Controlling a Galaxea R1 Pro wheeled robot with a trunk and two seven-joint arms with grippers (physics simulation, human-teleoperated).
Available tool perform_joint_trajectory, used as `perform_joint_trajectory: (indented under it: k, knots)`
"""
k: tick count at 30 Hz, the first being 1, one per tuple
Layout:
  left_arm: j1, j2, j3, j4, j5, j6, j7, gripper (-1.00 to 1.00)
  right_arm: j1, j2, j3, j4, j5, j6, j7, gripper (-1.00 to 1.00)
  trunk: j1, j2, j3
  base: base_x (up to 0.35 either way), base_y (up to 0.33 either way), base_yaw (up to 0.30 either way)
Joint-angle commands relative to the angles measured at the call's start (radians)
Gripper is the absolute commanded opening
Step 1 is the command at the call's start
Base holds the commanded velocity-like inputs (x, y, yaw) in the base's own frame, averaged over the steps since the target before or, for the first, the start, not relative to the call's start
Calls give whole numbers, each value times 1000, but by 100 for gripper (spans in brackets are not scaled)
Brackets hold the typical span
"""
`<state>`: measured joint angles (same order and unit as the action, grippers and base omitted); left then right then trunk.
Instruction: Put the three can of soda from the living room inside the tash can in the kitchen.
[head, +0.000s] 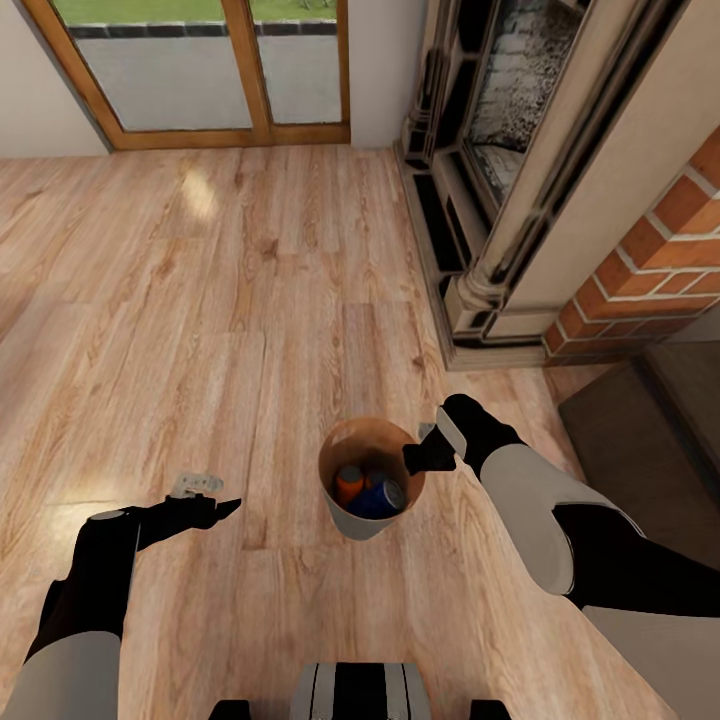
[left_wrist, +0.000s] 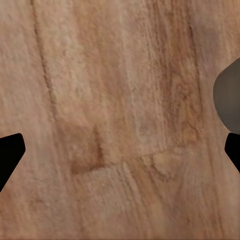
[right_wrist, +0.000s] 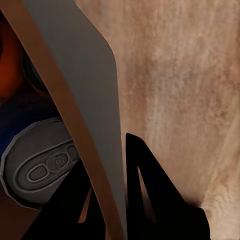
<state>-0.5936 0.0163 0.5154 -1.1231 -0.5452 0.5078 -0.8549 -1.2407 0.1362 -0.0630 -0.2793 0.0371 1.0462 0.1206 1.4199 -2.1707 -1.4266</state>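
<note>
The tash can stands upright on the wood-plank floor of the living room, just ahead of the robot's base, with the ornate fireplace and brick chimney off toward 1 o'clock and the glass doors at 11 o'clock. Inside the bin lie at least two of the cans: an orange can and a dark blue can, the blue one tipped so its silvery top faces up and outward. A third can cannot be made out.

The right tool sits at the bin's rim on its 3 o'clock side. In the right wrist view its dark fingers straddle the thin wall, one inside and one outside, so it appears clamped on the rim. The left tool hovers over bare floor at the bin's 9 o'clock, well apart from it, its fingertips spread with nothing between them.

The right arm is the nearer, already on the bin. The coming move likely turns on that rim grip: the bin's long axis is vertical, and it should stay so while being lifted and carried to the kitchen, or the cans may spill.
</note>
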Motion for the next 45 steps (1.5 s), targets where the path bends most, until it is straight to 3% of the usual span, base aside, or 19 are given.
perform_joint_trajectory:
  k: [1, 7, 16, 39, 45]
  knots:
    - [0, 0, 0, 0, 0, 0, 0, 100, 0, 0, -6, 0, -31, 1, 7, -100, 4, -7, -3, 0, 0, 0]
    - [0, -1, 0, 0, 1, -1, 0, 100, 7, -5, -6, -1, -30, 1, 7, -100, 11, -21, -9, 0, 0, 0]
    - [0, -1, 0, 0, 1, -2, 0, 100, 18, -11, -6, -7, -29, 1, 7, -100, 46, -84, -38, 0, 0, 0]
    - [12, -6, 0, 0, 0, -26, -1, 100, 23, -13, -5, -9, -28, 1, 7, -100, 61, -112, -50, 0, 0, 0]
    - [12, -6, -1, 1, -2, -26, 0, 100, 25, -14, -4, -9, -28, 1, 7, -100, 84, -154, -69, 0, 0, 0]
